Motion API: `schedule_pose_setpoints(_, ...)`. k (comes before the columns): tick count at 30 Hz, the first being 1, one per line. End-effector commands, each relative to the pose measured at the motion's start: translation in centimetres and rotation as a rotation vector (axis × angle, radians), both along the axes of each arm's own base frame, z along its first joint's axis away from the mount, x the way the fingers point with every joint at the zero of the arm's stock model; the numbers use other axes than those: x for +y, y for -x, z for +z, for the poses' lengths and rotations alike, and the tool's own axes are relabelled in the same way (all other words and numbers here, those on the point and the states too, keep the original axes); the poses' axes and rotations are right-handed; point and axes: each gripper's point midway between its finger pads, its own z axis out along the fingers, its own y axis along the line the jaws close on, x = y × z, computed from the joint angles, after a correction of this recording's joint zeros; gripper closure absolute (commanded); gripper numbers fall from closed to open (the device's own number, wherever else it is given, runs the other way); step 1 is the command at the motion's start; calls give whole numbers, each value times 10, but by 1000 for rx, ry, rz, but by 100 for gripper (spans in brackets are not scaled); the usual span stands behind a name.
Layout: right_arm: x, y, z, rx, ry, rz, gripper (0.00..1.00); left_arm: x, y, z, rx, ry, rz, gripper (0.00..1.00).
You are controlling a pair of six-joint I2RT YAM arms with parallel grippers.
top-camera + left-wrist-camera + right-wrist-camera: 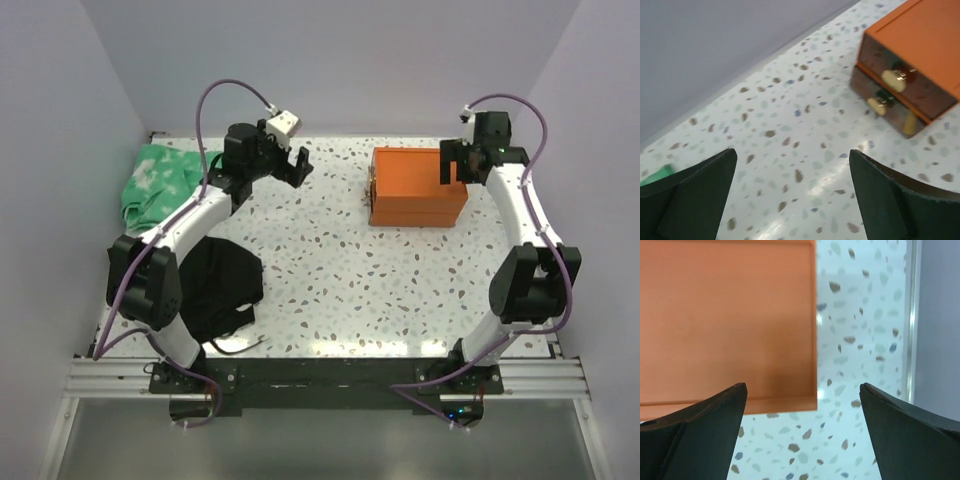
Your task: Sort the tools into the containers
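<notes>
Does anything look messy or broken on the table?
Nothing broken or spilled. The orange chest has both drawers pushed in. Only the green cloth and black cloth lie crumpled on the left.

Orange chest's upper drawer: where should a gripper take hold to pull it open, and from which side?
Probably the round gold knob, pinched across its sides. It juts from the flat drawer front, which offers no other hold. Approach from the left-facing end of the orange chest, the end that the open left gripper looks at.
</notes>
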Motion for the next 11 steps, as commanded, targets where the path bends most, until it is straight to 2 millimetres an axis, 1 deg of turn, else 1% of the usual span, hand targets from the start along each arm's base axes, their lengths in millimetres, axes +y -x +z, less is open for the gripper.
schedule_pose_setpoints(1,8,34,27,-52,-106,-168,1,85,-32,38,-245,-273,338,0)
schedule_pose_setpoints(2,3,38,33,-66,-81,-177,1,98,-36,38,-245,-287,394,0)
schedule_pose_setpoints(3,-1,43,32,-70,-53,-181,1,112,-39,40,-248,-297,473,0)
schedule_pose_setpoints(4,-9,49,41,-86,-9,-189,1,117,-40,38,-238,-294,498,0)
schedule_pose_setpoints(5,-12,53,42,-86,7,-196,1,122,-42,34,-225,-296,511,0)
schedule_pose_setpoints(6,-13,59,38,-67,15,-198,1,122,-41,30,-202,-298,505,0)
schedule_pose_setpoints(8,-12,65,39,-73,16,-183,1,114,-42,20,-170,-288,460,0)
schedule_pose_setpoints(9,-7,68,29,-50,0,-156,1,111,-44,21,-156,-267,454,0)
schedule_pose_setpoints(10,-5,69,25,-42,-12,-152,1,109,-46,20,-145,-252,452,0)
schedule_pose_setpoints(11,-4,70,22,-35,-23,-157,1,106,-49,13,-123,-245,447,0)
